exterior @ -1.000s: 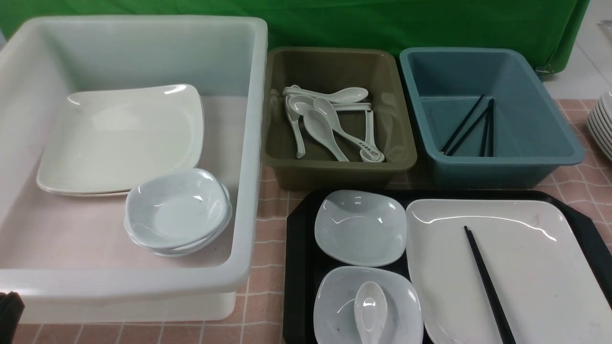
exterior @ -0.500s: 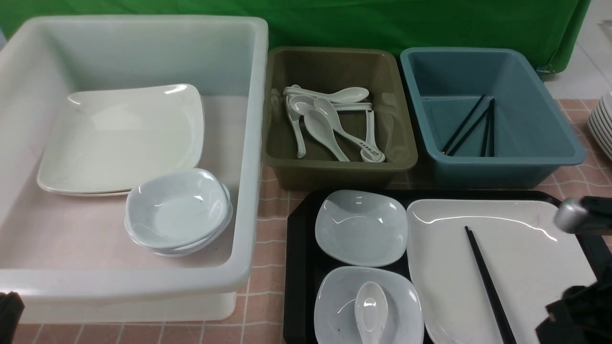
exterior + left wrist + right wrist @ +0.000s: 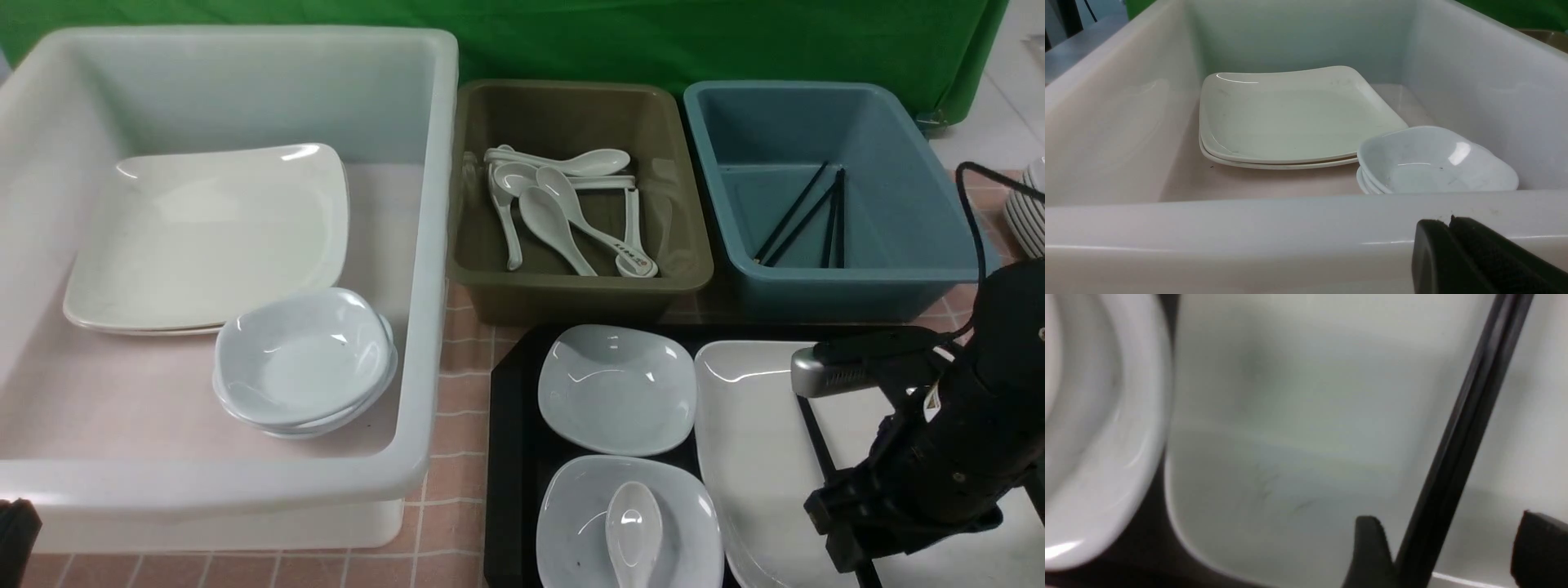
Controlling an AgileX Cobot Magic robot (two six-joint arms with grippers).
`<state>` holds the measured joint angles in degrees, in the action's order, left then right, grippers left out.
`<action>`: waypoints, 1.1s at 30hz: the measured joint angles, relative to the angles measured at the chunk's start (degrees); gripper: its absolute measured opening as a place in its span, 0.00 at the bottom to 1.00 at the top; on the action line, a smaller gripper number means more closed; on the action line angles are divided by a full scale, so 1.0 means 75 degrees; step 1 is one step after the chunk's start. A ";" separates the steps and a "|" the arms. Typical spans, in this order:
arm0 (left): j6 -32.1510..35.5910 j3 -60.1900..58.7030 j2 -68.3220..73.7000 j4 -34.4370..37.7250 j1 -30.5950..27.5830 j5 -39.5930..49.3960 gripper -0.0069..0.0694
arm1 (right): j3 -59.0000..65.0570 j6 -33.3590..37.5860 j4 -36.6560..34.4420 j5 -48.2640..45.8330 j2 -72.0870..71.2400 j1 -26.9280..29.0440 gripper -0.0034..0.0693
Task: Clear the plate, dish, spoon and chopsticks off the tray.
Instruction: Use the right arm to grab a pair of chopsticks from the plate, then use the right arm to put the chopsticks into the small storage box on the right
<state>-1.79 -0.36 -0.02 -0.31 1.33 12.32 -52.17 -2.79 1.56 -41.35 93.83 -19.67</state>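
- Here, at the left of the front view, a big white tub (image 3: 429, 269) holds two stacked large plates (image 3: 204, 237). In front of them sits a stack of small dishes (image 3: 302, 359).
- An olive tub (image 3: 571, 302) at upper centre holds a heap of white spoons (image 3: 555, 212). The blue tub (image 3: 849, 294) to its right holds loose black sticks (image 3: 796, 216).
- The tray (image 3: 510, 457) sits at lower right on the pink-tiled surface (image 3: 465, 384). It carries a far dish (image 3: 616, 388), a near dish (image 3: 571, 514) with the spoon (image 3: 633, 531) lying in it, and the plate (image 3: 751, 457) to their right.
- The chopsticks (image 3: 819, 441) lie side by side on the plate.
- The right arm (image 3: 963, 425) reaches over the plate from the right edge. The right claw (image 3: 1449, 516) is spread wide, low over the plate, with one finger on each side of the chopsticks, not pinching them.
- The left claw (image 3: 1449, 222) is pressed together with nothing in it, just outside the white tub's near wall.
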 joint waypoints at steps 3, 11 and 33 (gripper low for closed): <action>0.0000 0.0000 0.0000 0.0000 0.0000 0.0000 0.12 | 0.0000 -0.0016 0.0023 0.0100 0.0267 0.0000 0.74; 0.0000 0.0000 0.0000 0.0000 0.0000 0.0000 0.12 | -0.0038 -0.0040 0.0066 0.0211 0.0684 0.0000 0.60; 0.0008 0.0000 0.0000 0.0041 0.0000 0.0000 0.12 | -0.3692 0.0121 0.0240 -0.0429 -0.0663 0.0333 0.28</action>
<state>-1.72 -0.36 -0.02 0.00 1.33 12.32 -79.86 -1.88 3.36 -44.56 88.86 -17.17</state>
